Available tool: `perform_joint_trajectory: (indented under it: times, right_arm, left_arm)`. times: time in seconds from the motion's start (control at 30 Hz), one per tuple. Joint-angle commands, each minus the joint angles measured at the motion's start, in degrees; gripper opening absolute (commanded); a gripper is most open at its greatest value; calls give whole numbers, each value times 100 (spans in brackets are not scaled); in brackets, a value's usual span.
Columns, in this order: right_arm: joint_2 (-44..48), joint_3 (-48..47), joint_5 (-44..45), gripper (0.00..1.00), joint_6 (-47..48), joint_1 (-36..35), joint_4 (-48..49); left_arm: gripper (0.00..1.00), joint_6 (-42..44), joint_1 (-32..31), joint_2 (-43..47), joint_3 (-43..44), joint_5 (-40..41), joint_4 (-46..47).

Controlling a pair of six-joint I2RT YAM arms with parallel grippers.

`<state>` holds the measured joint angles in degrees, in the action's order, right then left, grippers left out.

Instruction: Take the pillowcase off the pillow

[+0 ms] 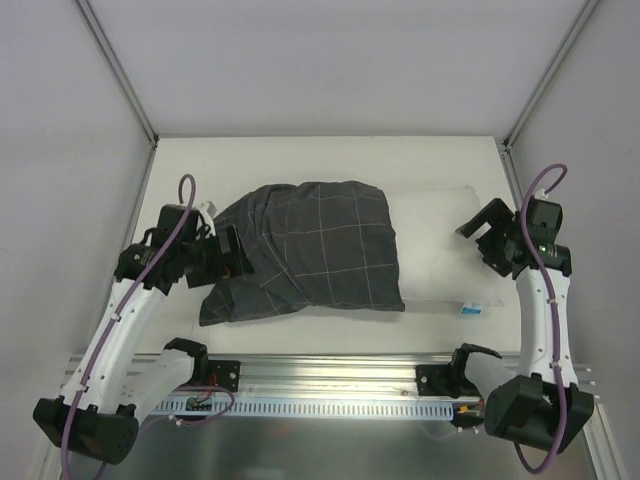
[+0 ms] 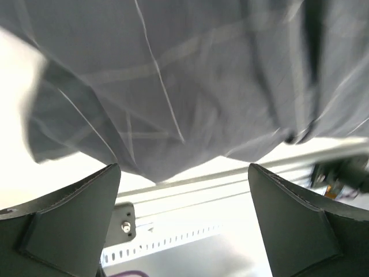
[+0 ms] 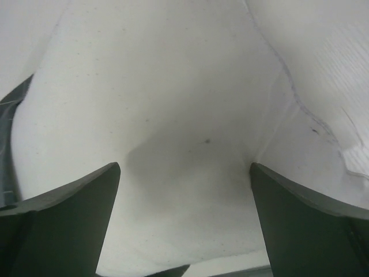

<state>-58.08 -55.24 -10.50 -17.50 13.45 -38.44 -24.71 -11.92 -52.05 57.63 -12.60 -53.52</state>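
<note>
Pillowcase part-way off, both grippers standing open

Position: the pillowcase is lying bunched and creased on the left and middle of the table, covering the left portion of the pillow. The pillow's bare white right end is sticking out of the cover's mouth, with its small label showing at the near edge.

Step in hand, as I am judging it: taking a hold at each end for a pull.
- Left side: the best hold is looking like the loose grey fabric at the cover's left edge. It should be pinching cloth only, since catching the pillow inside would be dragging both along together.
- Middle: the pull should be running leftward and low along the table, so the cover is sliding off and not lifting the pillow.
- Right side: the bare pillow end is needing a firm anchor, bitten deep enough into the stuffing that it is not slipping under tension.

Tools:
- The left gripper is sitting just beside the cover's left edge, jaws spread wide. In its wrist view grey checked fabric is hanging ahead of the fingers, with nothing between them.
- The right gripper is hovering at the pillow's right end, jaws equally wide. Its wrist view is showing plain white pillow surface ahead, with nothing clamped.
- Whether either fingertip is grazing fabric, I am not able to tell.
</note>
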Motion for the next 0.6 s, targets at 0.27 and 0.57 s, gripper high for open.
perform_joint_trajectory:
  times: [0.27, 0.57]
  right_arm:
    - [877, -662, 998, 99, 133, 404, -1253]
    - [1439, 125, -346, 96, -769, 308, -1290]
  left_arm:
    - [93, -1352, -1181, -208, -1051, 1030, -62]
    - [24, -1563, -1172, -692, -1333, 1269, 447]
